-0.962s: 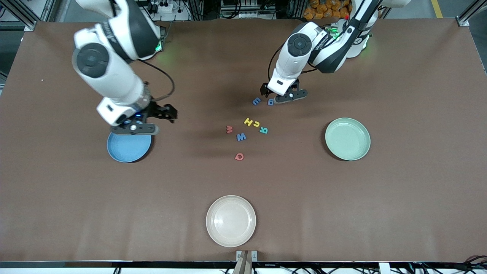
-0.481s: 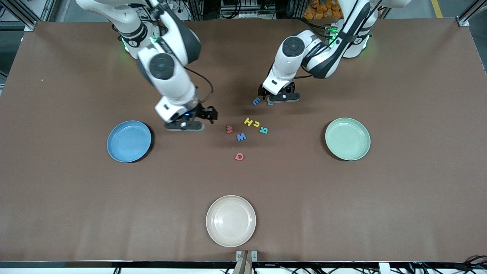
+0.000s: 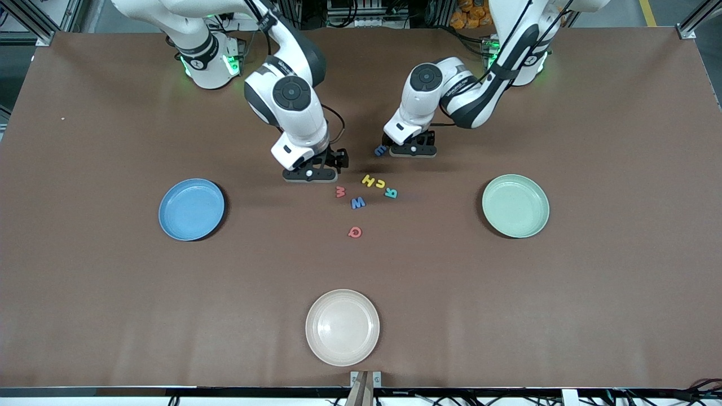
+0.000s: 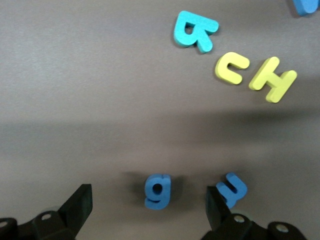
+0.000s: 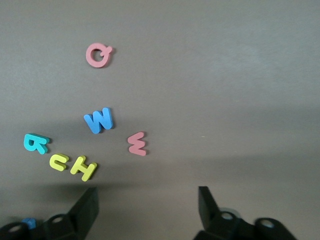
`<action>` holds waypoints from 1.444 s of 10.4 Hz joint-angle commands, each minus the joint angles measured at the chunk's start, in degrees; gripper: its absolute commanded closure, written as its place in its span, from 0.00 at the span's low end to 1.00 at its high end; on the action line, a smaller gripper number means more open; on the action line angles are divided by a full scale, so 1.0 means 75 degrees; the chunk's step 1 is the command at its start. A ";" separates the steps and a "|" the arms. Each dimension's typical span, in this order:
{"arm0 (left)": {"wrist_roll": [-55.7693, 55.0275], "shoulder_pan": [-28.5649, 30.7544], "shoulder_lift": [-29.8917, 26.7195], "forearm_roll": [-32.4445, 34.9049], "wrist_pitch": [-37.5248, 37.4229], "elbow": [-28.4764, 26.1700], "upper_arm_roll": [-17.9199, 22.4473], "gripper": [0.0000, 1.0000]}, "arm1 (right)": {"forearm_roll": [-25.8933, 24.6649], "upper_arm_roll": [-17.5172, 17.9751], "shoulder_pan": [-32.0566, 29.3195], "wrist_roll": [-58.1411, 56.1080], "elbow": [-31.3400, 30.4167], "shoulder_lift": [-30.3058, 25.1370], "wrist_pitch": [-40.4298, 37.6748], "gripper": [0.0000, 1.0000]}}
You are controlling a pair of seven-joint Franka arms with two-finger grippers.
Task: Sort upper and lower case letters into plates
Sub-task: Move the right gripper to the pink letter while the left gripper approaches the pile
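Left gripper point(image 4: 147, 210): low over the small blue foam lowercase g point(image 4: 158, 191), jaws spread wide with the g between them; nothing grasped yet.
Neighbour risk: a second small blue foam letter point(image 4: 231, 189) lies just beside one finger point(image 4: 216, 210); a descent slightly off line could press on it or drag it along.
Right gripper point(image 3: 309, 174): well above the surface, just beside the red foam w-shaped letter point(image 3: 340, 192), on the right arm's side of it; jaws apart, holding nothing.
Crowding risk: both grippers work the same small cluster near the middle of the surface, toward the robots' edge; the arms could brush if both close in together.
Cluster: blue foam W point(image 3: 358, 202), yellow foam H point(image 3: 368, 180), yellow foam c point(image 3: 381, 184) and teal foam R point(image 3: 391, 193) sit close; H and c nearly touch, so a grasp on one may take or nudge the other.
Outlier: red foam Q point(image 3: 355, 232) lies apart, toward the front camera's edge.
Plates: round blue plastic plate point(image 3: 191, 209) toward the right arm's end, pale mint green plastic plate point(image 3: 515, 205) toward the left arm's end; both hold no letters.
Decoy risk: cream-beige round plate point(image 3: 342, 327) near the front camera's edge could receive a letter by mistake.
Grip risk: thin flat foam may slip or tilt out of the jaws.
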 commanded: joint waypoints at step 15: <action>-0.2395 -0.0002 0.0835 0.1322 -0.0022 0.0403 -0.0010 0.00 | -0.1760 0.0023 0.0375 0.0563 0.0861 0.2283 0.1320 0.39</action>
